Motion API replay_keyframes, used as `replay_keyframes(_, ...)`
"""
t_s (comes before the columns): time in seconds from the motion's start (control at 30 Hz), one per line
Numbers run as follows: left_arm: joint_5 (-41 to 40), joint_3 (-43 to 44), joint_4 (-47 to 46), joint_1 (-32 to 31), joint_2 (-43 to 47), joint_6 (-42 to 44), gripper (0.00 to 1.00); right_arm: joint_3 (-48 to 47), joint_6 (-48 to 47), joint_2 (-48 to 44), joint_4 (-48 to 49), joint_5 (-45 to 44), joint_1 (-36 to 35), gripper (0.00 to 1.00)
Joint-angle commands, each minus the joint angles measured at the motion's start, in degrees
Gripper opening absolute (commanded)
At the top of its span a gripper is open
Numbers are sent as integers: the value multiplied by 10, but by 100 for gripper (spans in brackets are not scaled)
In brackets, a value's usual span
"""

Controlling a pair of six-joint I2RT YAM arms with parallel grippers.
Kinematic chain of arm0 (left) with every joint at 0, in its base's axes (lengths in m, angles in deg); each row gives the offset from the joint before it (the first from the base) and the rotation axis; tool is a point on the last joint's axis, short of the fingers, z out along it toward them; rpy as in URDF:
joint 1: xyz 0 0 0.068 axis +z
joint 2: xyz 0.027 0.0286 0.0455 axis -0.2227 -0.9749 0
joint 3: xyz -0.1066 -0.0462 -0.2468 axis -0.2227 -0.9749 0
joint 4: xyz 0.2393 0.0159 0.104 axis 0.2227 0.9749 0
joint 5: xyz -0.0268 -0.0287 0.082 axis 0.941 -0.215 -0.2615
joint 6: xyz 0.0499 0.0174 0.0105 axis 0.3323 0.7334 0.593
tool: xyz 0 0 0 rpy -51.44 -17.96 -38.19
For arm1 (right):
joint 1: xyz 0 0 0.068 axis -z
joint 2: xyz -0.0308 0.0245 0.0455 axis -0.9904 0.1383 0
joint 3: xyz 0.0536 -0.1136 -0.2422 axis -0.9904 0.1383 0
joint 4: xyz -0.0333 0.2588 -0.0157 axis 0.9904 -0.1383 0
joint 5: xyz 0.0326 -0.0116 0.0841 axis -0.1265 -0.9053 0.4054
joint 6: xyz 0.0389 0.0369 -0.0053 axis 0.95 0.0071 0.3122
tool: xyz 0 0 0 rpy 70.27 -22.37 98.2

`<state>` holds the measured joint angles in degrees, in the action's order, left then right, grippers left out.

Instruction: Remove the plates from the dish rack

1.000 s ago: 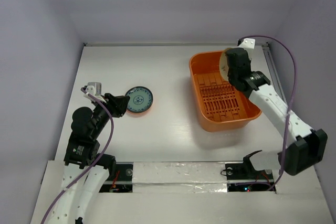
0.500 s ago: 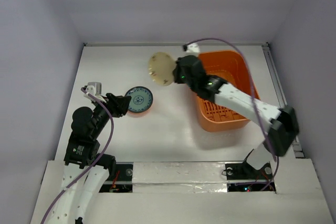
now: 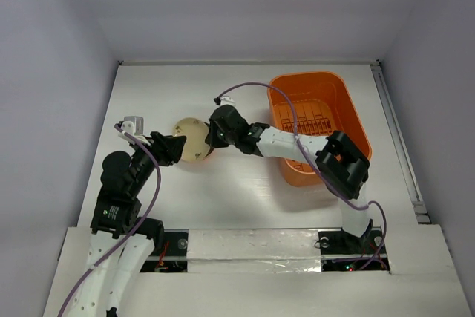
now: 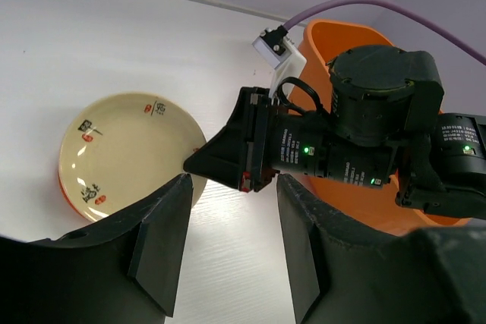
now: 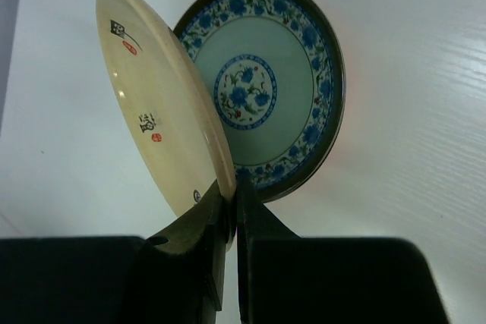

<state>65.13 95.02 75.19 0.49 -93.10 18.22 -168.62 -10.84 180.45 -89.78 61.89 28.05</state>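
Note:
My right gripper (image 3: pixel 211 137) is shut on the rim of the cream plate (image 3: pixel 188 139) and holds it tilted over the teal plate (image 5: pixel 277 85), which lies flat on the table. In the right wrist view the cream plate (image 5: pixel 156 104) rises from the fingers (image 5: pixel 254 221). A red-orange rim (image 4: pixel 67 193) shows under the stack in the left wrist view. My left gripper (image 3: pixel 168 147) is open and empty just left of the plates, and the right gripper (image 4: pixel 216 161) is in its view. The orange dish rack (image 3: pixel 319 118) stands at the right, its ribbed floor bare.
The right arm stretches from the rack leftward across the middle of the table. White walls close the table at the back and sides. A purple cable loops above the right wrist (image 3: pixel 245 88).
My right arm has carried the cream plate out of the rack, leftward across the table and down over the teal plate. The left arm has not moved.

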Motion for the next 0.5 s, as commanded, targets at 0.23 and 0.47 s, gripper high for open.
replay_keyframes(0.23,0,-1,-27,2,-10,-1,46,-16,36,-2,66,5,4,4)
replay_keyframes(0.47,1,-1,-27,2,-10,-1,47,-5,40,4,56,-10,4,12)
